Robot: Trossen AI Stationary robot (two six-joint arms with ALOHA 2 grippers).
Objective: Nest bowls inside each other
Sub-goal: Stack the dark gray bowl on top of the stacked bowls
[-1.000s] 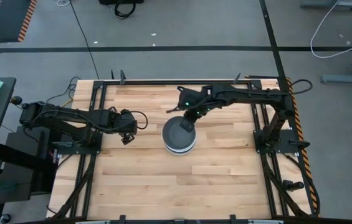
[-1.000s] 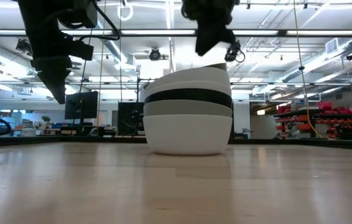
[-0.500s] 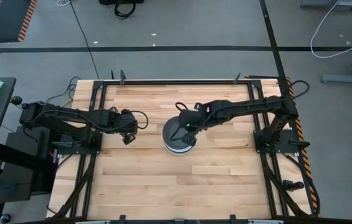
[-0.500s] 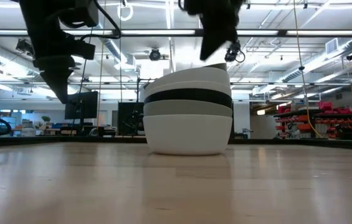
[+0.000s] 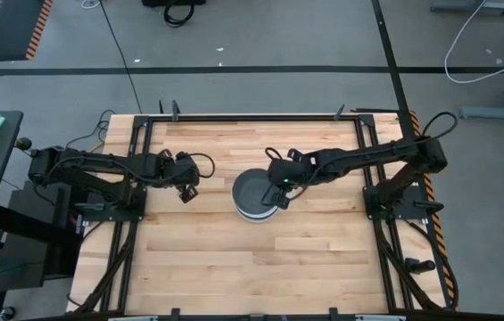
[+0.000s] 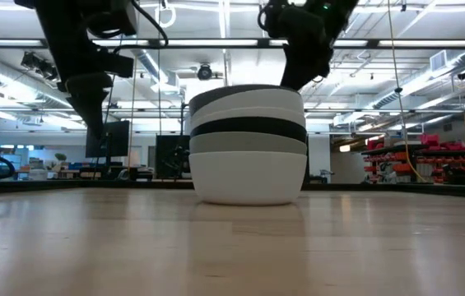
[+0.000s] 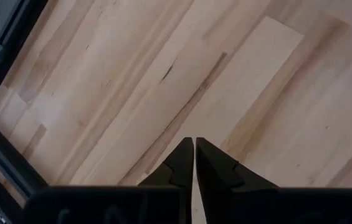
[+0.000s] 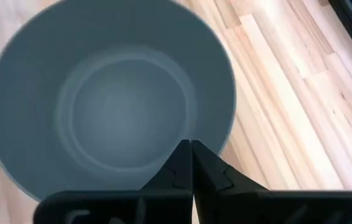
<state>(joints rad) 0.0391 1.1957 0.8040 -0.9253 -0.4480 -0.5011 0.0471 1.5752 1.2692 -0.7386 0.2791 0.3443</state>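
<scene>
Overhead, my right gripper (image 5: 280, 190) is hovering at the stacked bowls' (image 5: 256, 197) right rim mid-table, my left gripper (image 5: 186, 185) waiting well left. Low down, the grey bowl (image 6: 240, 94) is topping the stack. Wrist views: both my jaws are pressed together, empty.

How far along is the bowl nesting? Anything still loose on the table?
Nesting looks done: the round grey top bowl sits in the single stack of bowls. No loose bowl shows. The right gripper, fingers shut and empty, hangs by the stack's rim; the left gripper, also shut, waits aside. Only retreat remains.
</scene>
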